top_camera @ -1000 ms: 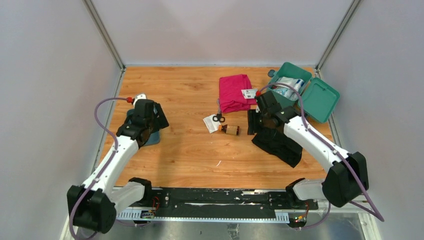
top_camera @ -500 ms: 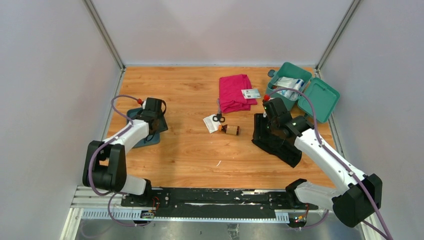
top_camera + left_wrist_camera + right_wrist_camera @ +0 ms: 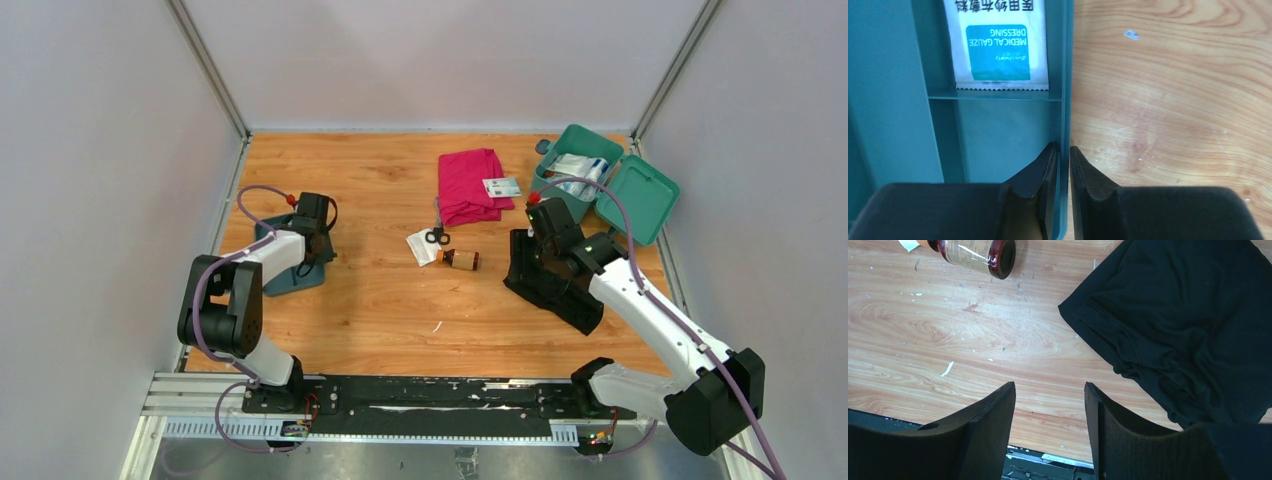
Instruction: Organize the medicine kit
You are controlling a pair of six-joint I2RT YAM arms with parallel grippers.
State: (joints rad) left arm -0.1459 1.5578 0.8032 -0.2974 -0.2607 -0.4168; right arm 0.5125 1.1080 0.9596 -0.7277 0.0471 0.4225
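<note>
Overhead overview; two downward wrist close-ups

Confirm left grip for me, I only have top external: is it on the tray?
Observer: Yes. Left wrist shows the left gripper pinching the tray by its side wall, one finger inside, one outside.
Operator: Anything in the tray?
Observer: A gauze packet, in the compartment past the divider.
Operator: Right gripper holding anything?
Observer: No. Right wrist shows the right gripper open and empty over the table, beside the black cloth.
</note>
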